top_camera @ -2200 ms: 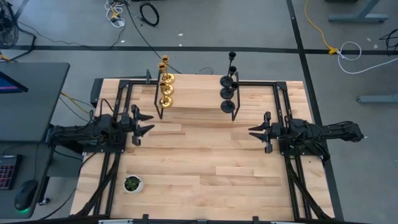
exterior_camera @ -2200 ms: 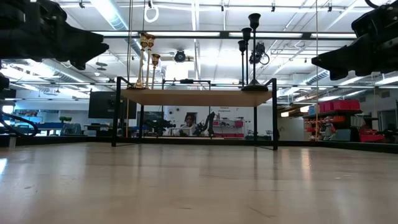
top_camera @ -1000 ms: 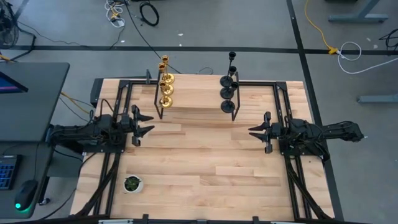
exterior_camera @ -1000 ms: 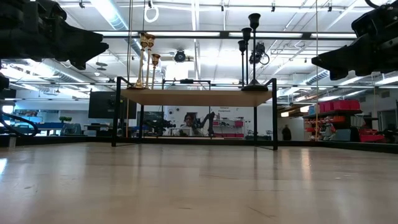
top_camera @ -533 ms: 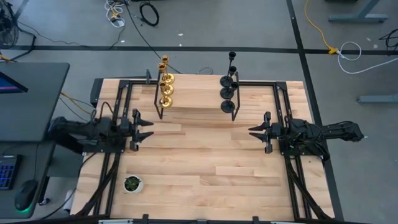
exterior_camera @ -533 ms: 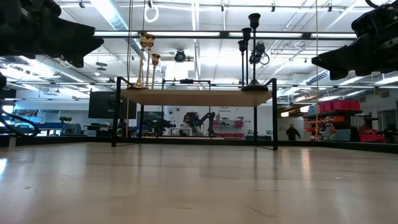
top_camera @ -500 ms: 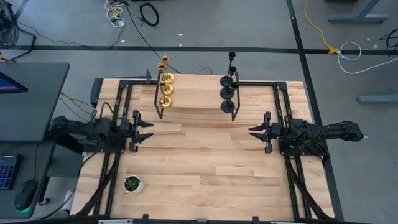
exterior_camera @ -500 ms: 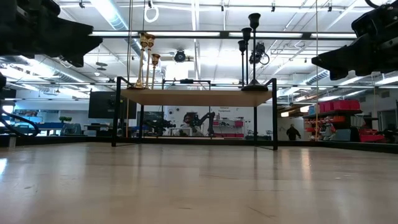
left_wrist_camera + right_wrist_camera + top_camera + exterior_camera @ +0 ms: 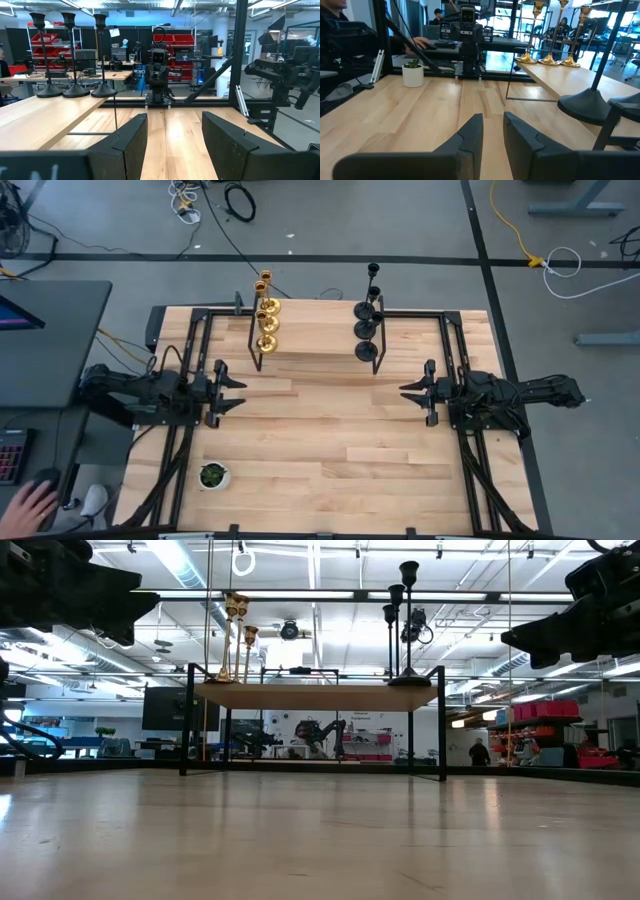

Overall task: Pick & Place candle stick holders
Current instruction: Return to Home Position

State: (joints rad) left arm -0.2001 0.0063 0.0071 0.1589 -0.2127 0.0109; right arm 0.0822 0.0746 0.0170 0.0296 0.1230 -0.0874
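In the view from above, the left gripper (image 9: 231,380) has moved a little away from the shelf on the light wooden table (image 9: 330,450) compared with a second ago. The right gripper (image 9: 408,390) has not moved. A person's hand (image 9: 28,502) has newly come into the corner, off the table. I judge that the placing is finished and only the parking of the arms remains. The three shiny gold candle stick holders (image 9: 266,322) and the three slim black candle stick holders (image 9: 367,325) stand in two rows on the raised wooden shelf with a black frame (image 9: 310,342). The shelf is ahead of both pairs of jaws and off to one side, well apart from them. The small white pot with a green plant (image 9: 212,475) stands to the other side of the left jaws.

From table height, both rows stand upright on the shelf, and both arms hang above the table and touch nothing.

In the left wrist view, the left fingers (image 9: 131,142) stand wide apart with nothing between them. The black row is beyond them, to one side.

In the right wrist view, the right fingers (image 9: 470,137) leave only a narrow gap, also empty. The gold row is far ahead of them. One black base is nearer, beside them, not touching.
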